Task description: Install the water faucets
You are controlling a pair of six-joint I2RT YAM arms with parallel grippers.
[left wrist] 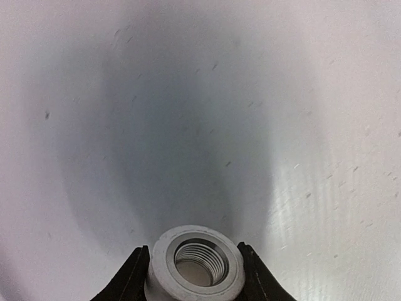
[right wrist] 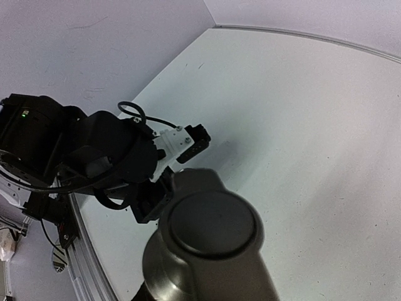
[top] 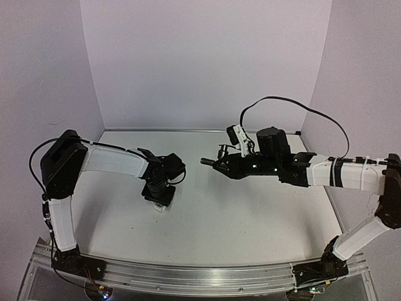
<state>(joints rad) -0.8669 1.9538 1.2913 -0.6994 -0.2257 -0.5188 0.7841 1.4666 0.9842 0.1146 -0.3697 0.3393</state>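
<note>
One fitting (left wrist: 195, 268) inside left claw (left wrist: 195, 276)

White fitting (left wrist: 196, 266) on white table (top: 250, 219)

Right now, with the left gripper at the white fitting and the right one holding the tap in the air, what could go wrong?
1. The fingers of the left gripper press the round white fitting at two narrow spots on the table; it may slip out or tilt when lifted.
2. The faucet, held high by the right gripper, blocks much of the right wrist view, so lining it up with the thread may fail and cross-thread.
</note>
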